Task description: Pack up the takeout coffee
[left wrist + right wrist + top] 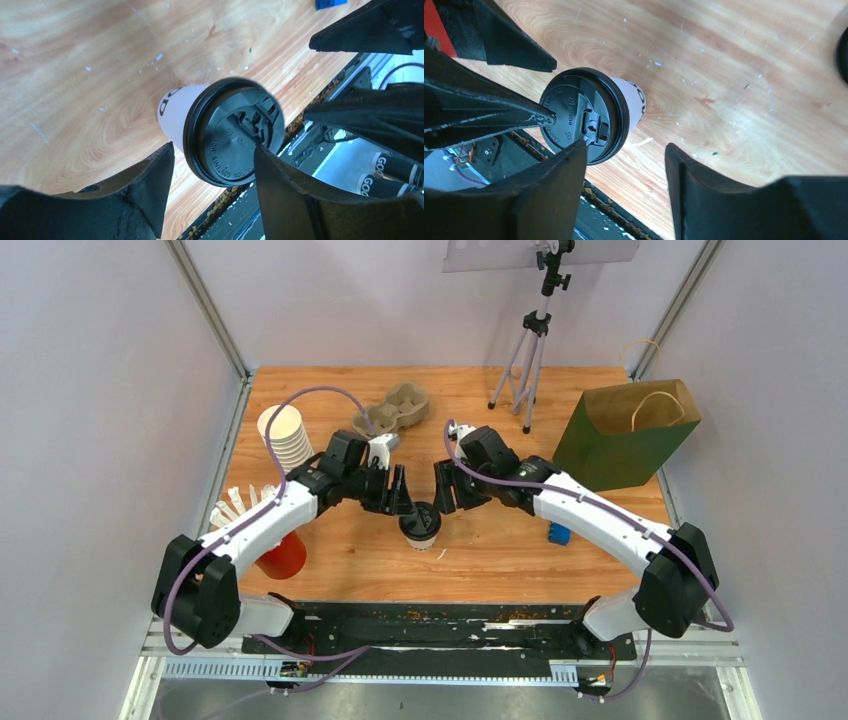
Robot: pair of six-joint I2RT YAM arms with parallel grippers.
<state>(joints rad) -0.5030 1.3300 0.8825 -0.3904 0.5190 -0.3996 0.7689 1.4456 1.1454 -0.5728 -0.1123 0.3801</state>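
Found lidded white cup [420,523] upright by near edge of counter [520,565], squarer under spread, empty left pincer [212,150] than spread right pincer [625,147].

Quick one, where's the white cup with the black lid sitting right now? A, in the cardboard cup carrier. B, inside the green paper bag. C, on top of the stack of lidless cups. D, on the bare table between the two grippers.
D: the top view shows the white cup upright on the table, with the left gripper and the right gripper on either side of it.
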